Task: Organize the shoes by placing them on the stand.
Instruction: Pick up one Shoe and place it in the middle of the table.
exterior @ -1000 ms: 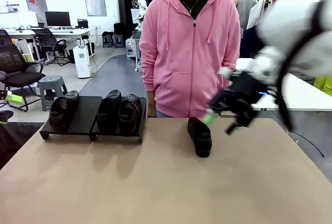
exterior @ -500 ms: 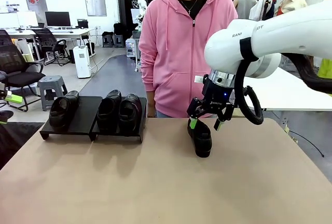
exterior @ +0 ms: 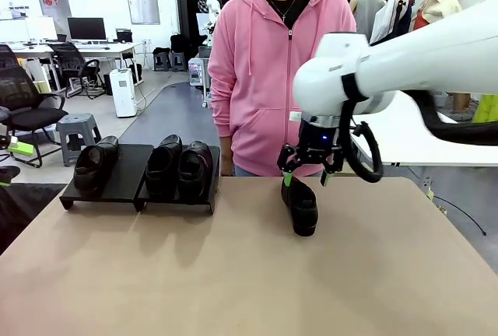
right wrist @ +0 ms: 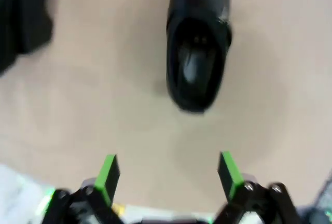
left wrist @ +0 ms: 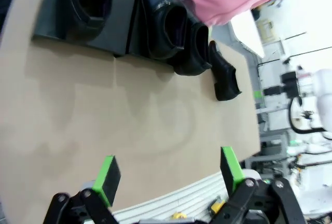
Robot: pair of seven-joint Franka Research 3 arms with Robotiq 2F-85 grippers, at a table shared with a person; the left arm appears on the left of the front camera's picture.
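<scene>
One black glossy shoe [exterior: 300, 205] lies loose on the tan table, toe away from me. My right gripper [exterior: 306, 176] hangs open just above its near heel end, green pads on either side. From the right wrist, the shoe [right wrist: 197, 63] lies ahead of my open gripper [right wrist: 166, 175], its opening facing the camera. The stand [exterior: 128, 169] sits at the far left with one shoe [exterior: 95, 165] on its left platform and two shoes [exterior: 179, 169] on the right one. My left gripper [left wrist: 168, 175] is open and holds nothing, high over the table, looking at the stand [left wrist: 122, 27] and the loose shoe [left wrist: 224, 73].
A person in a pink hoodie [exterior: 284, 79] stands at the far edge, right behind the loose shoe and my right arm. The left platform has bare room beside its single shoe. A blurred dark shape [right wrist: 26, 16] sits at the upper left of the right wrist view.
My right arm swung in from the right and came down over the loose shoe's near end, gripper open throughout. The shoes and stand have not moved.
</scene>
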